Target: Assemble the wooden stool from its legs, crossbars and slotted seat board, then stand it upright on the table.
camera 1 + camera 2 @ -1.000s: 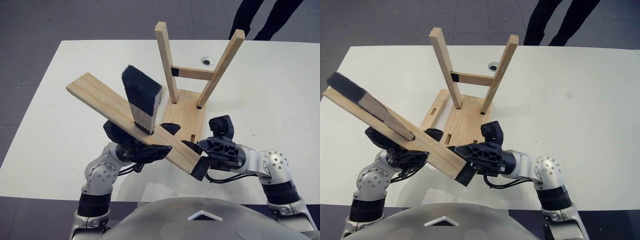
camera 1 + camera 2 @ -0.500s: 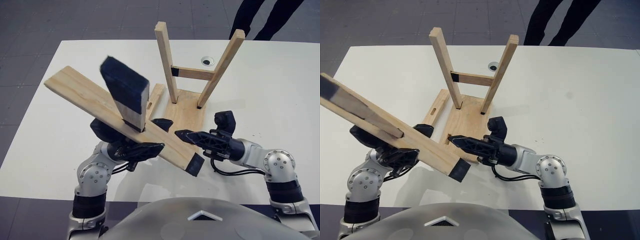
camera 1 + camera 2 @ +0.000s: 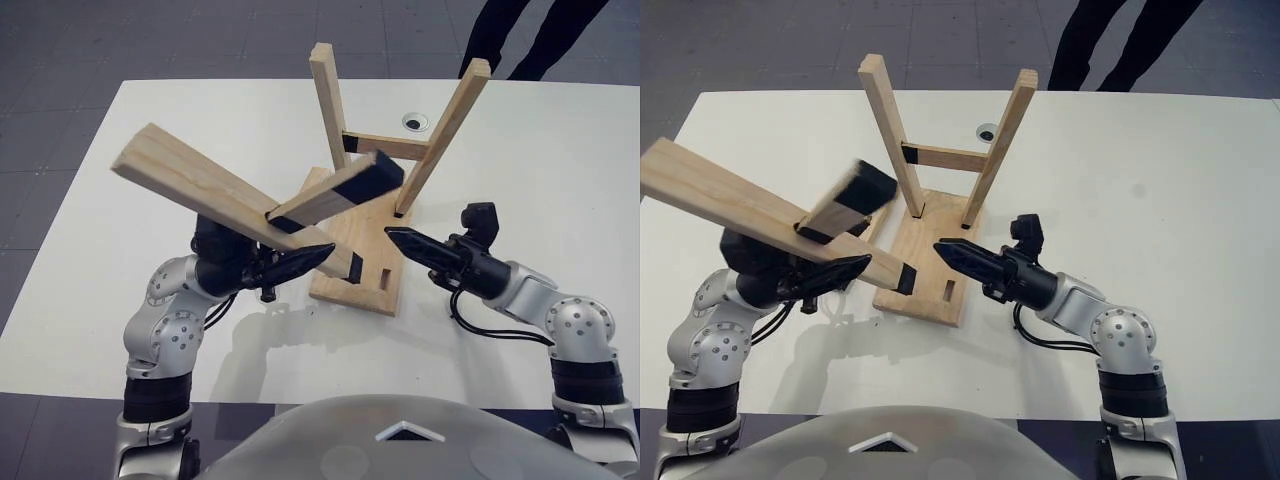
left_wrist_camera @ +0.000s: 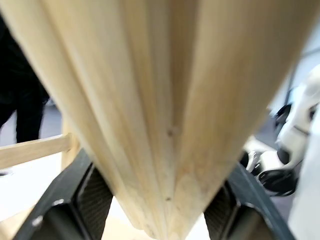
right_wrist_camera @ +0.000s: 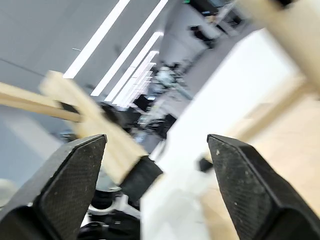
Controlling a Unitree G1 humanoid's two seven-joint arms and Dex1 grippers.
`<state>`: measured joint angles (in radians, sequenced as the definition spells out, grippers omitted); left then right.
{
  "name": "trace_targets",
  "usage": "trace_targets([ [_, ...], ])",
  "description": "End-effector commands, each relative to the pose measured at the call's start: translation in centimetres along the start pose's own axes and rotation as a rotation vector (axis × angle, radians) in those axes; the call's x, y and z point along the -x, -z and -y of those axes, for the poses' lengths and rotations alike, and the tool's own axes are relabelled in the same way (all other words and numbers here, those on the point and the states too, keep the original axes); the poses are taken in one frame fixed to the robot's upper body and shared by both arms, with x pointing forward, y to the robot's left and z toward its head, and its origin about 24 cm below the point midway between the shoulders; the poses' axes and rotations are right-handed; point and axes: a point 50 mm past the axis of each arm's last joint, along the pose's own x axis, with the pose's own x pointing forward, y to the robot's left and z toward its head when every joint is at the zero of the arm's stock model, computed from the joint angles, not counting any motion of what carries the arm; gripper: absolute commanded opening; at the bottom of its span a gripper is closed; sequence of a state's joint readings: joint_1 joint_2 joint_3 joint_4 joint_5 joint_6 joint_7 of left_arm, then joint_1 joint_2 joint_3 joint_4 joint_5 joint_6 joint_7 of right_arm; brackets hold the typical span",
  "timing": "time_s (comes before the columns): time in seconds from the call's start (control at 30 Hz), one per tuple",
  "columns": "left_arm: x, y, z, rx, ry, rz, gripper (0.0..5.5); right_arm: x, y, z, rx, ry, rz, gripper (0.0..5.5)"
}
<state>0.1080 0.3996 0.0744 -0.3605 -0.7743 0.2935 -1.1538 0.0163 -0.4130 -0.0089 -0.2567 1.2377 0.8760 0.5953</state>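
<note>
Left gripper, head view: my left gripper [image 3: 300, 262] is clenched on a loose leg frame [image 3: 200, 185]. It is held tilted in the air over the left half of the table [image 3: 560, 160], with its lower end above the seat board's near left corner.
Seat board, head view: the seat board [image 3: 372, 235] lies flat mid-table. Two standing legs [image 3: 331, 120], joined by a crossbar [image 3: 385, 147], rise from its far end.
Right gripper, head view: my right gripper [image 3: 396, 238] is empty and hovers by the board's right side, pointing towards the frame.
Left wrist view: the frame's pale wood [image 4: 160, 100] is wedged between both fingers [image 4: 82, 200].
Right wrist view: my fingers [image 5: 70, 190] are spread wide with nothing between them. Beyond them I see the leg frame [image 5: 85, 115], blurred.
</note>
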Motion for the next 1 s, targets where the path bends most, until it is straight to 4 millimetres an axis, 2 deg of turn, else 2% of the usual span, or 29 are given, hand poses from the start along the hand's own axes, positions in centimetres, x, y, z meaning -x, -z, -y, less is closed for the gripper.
trace_targets([
  [0.03,-0.1,0.0,-0.8,-0.066,-0.061,-0.082,2.19,0.5,0.0,1.1,0.150,0.174,-0.019,3.68],
  [0.2,-0.6,0.0,-1.2,-0.065,-0.143,-0.133,2.19,0.4,0.7,0.9,0.372,0.295,-0.080,3.55],
  [0.27,-0.8,-0.1,-1.2,-0.059,-0.158,-0.127,2.19,0.5,0.9,0.7,0.437,0.311,-0.091,3.24],
  [0.4,-1.0,-0.3,-1.6,-0.071,-0.187,-0.130,2.19,0.1,0.8,-0.9,0.565,0.283,-0.089,2.52],
  [0.57,-0.3,0.1,-2.1,-0.142,-0.214,-0.226,2.19,-0.1,2.4,-0.4,0.831,0.354,-0.288,1.59],
  [0.77,0.4,0.3,-2.2,-0.159,-0.234,-0.256,2.19,-0.2,3.3,-0.3,1.077,0.380,-0.482,1.54],
  [1.0,0.7,0.3,-2.2,-0.162,-0.242,-0.255,2.19,-0.6,3.6,-0.6,1.132,0.349,-0.548,1.54],
])
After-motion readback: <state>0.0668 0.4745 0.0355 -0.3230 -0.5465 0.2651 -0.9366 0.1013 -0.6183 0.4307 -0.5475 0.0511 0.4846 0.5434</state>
